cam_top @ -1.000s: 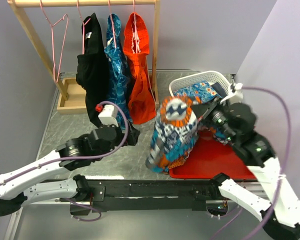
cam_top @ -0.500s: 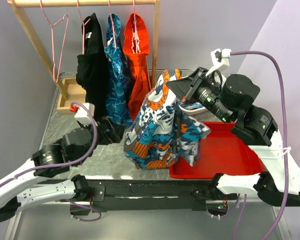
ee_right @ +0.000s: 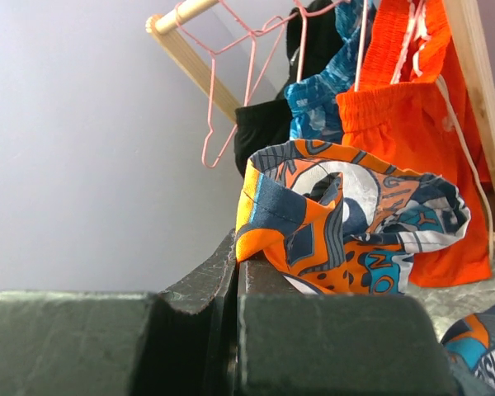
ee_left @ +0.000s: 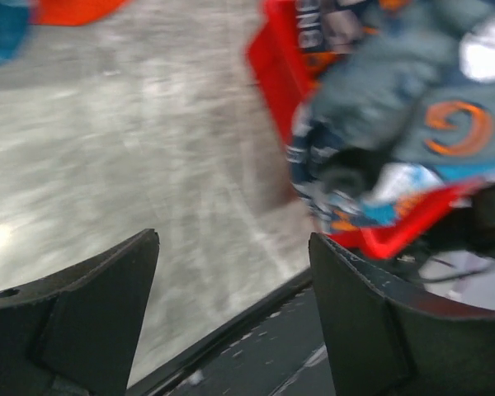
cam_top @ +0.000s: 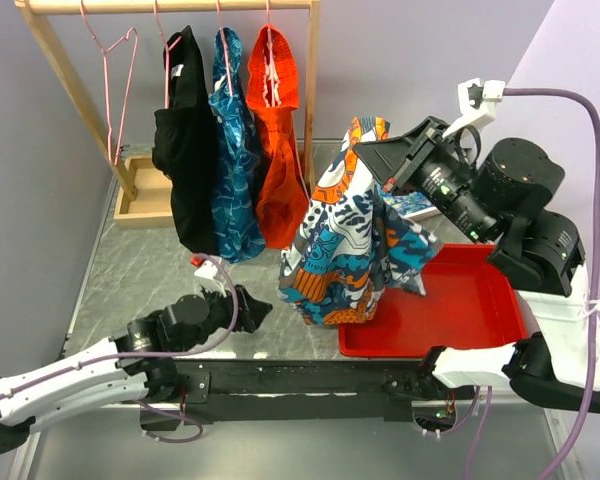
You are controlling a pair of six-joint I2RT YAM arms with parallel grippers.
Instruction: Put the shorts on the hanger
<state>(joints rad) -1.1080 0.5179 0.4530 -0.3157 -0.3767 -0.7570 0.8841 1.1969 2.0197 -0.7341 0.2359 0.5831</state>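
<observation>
**Item:** the shorts (cam_top: 345, 250). Soft, light, floppy cloth, likely to sag and slide when handled.
**Location:** hanging in midair over the middle of the table, hem just above the left edge of the red tray (cam_top: 470, 320).
**Held by:** right gripper (cam_top: 368, 160), clamped on a waistband fold at the top.
**Suggested second hold:** the waistband's free side, to spread it.
**Left gripper** (cam_top: 248, 312): jaws apart, empty, low at near left.
**Destination:** the hanger (cam_top: 118, 95), bare, far left on the wooden rack (cam_top: 70, 85).
**In the way:** black garment (cam_top: 185, 150), teal garment (cam_top: 232, 150) and orange garment (cam_top: 277, 150), hanging between shorts and hanger.
</observation>
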